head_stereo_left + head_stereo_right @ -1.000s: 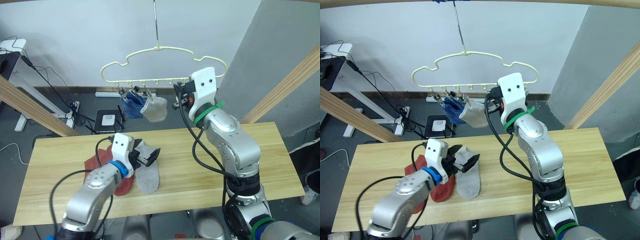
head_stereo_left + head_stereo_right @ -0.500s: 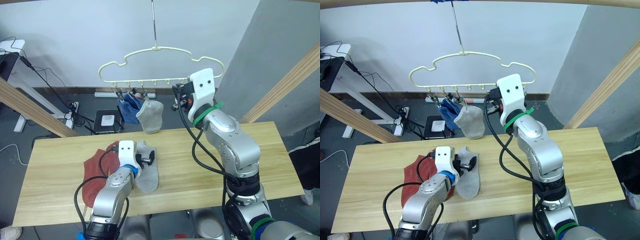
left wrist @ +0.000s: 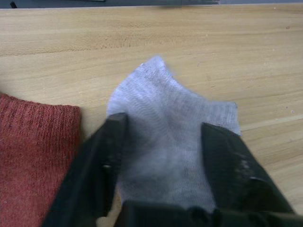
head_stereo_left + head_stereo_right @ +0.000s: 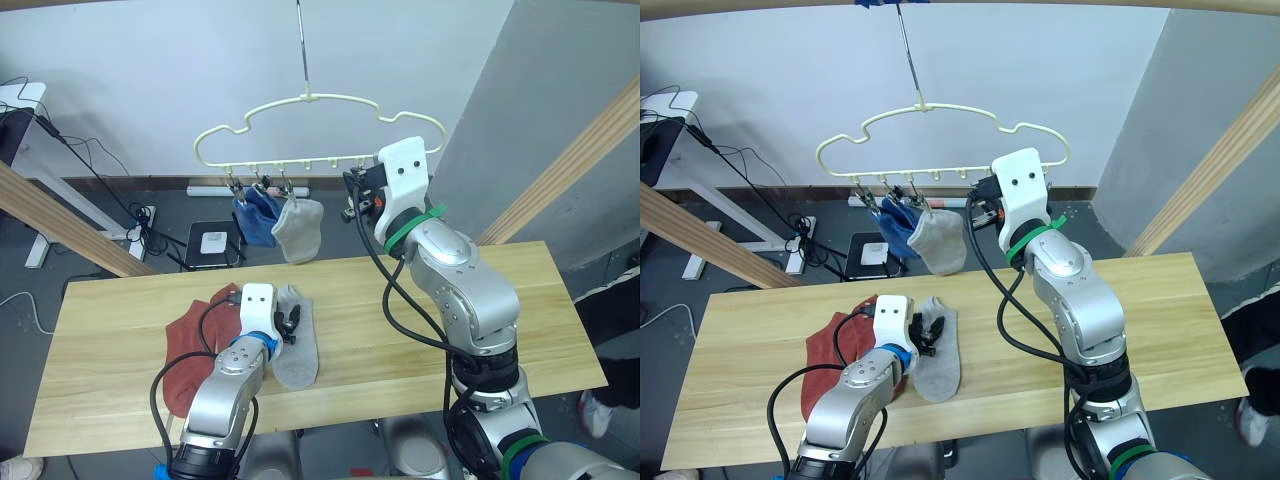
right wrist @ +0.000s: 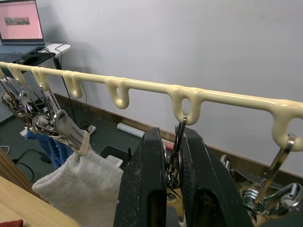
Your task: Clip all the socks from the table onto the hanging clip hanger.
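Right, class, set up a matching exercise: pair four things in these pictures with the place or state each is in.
Things
1. grey sock on the table
2. rust-red sock
3. blue sock
4. metal clip

Places or states
A. hanging from the clip hanger
B. pinched between the right gripper jaws
C. between the open left gripper jaws
D. flat on the table, untouched

Pairs: 1-C, 2-D, 3-A, 4-B

Grey sock (image 4: 296, 345), rust-red socks (image 4: 190, 345) flat on table (image 4: 420, 330); two hang clipped.
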Robot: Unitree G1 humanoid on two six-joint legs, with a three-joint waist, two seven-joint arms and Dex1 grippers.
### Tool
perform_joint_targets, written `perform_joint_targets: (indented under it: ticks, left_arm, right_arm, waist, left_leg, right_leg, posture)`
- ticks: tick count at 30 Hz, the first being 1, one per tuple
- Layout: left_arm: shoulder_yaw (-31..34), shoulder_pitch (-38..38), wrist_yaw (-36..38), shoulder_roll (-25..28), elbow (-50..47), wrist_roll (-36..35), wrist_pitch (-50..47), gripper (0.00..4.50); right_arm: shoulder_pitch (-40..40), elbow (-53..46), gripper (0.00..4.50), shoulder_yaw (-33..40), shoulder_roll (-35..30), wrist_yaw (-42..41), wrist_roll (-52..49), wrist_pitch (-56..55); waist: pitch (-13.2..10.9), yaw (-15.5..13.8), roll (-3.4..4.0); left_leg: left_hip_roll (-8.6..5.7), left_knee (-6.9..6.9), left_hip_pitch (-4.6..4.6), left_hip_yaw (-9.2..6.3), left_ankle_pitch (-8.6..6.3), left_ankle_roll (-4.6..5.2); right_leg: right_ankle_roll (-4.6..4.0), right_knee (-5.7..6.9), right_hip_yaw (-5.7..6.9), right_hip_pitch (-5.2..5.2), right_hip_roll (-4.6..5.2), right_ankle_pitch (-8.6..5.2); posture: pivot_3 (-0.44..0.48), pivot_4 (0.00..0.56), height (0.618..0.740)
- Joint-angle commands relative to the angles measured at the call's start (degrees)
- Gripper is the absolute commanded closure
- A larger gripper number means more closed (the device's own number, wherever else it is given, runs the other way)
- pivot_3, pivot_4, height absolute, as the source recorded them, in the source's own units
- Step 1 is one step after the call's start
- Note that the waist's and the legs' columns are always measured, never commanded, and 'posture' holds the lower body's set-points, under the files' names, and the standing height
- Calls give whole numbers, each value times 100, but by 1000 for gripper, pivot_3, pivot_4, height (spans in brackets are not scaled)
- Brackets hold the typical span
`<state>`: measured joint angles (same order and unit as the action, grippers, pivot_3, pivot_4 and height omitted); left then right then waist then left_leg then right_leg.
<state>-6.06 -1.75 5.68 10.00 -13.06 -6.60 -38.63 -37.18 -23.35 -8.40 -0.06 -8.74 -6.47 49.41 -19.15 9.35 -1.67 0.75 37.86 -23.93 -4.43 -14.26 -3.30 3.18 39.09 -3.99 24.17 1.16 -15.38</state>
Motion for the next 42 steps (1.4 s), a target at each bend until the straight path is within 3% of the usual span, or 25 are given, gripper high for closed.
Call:
perform_joint_targets:
  ticks: [1, 4, 7, 11, 17, 24, 42]
  left_arm:
    - [-51, 125, 217, -16, 38, -79, -39, 3113]
    - [-60, 171, 469, 55, -23, -138, 47, 3847]
    - [-236, 210, 1284, 397, -201, -268, 661, 4485]
    - [-442, 173, 1992, 705, -283, -251, 1626, 4500]
    - [-386, -651, 2377, 328, -151, -492, 2585, 4500]
    - [-230, -1311, 2121, -161, 178, -531, 2640, 4500]
    - [-199, -1671, 1869, -534, 447, -600, 2617, 4500]
  right_arm:
    - [-82, -243, 4428, -20, 31, -12, -74, -44]
    - [-76, -252, 4428, -27, 31, -8, -74, -35]
    - [-75, -243, 4428, -25, 28, -10, -74, -52]
    - [-75, -255, 4428, -30, 40, 3, -71, -61]
    - [-109, -285, 4428, 11, 57, 19, -94, -31]
    - [-130, -308, 4428, 48, 72, 52, -134, 10]
    - [-110, -286, 4428, 30, 86, 94, -215, 83]
  waist:
    - [0, 4, 0]
    - [0, 9, 0]
    - [0, 18, 0]
    - [0, 16, 0]
    - [0, 9, 0]
    - [0, 61, 0]
    - [0, 167, 0]
  left_leg:
    - [0, 0, 0, 0, 0, 0]
    - [0, 0, 0, 0, 0, 0]
    - [0, -1, 0, 0, 0, 0]
    - [7, -4, -2, 0, 0, 0]
    - [3, -1, -5, 1, 0, 0]
    - [-3, -3, -5, 4, 0, 1]
    - [-3, -1, -5, 2, 0, 1]
  right_leg:
    - [0, 0, 0, 0, 0, 0]
    - [0, 0, 0, 0, 0, 0]
    - [0, -1, 0, 1, -1, 0]
    - [0, -4, -1, 2, 2, 0]
    - [2, -6, 0, 1, 7, 1]
    - [3, -8, -1, 2, -5, 1]
    - [3, -7, -2, 1, -4, 1]
  posture:
    - [-268, 312, 740]
    - [-270, 314, 740]
    - [-270, 314, 740]
    - [-270, 316, 740]
    - [-277, 317, 740]
    - [-287, 317, 740]
    - [-282, 318, 740]
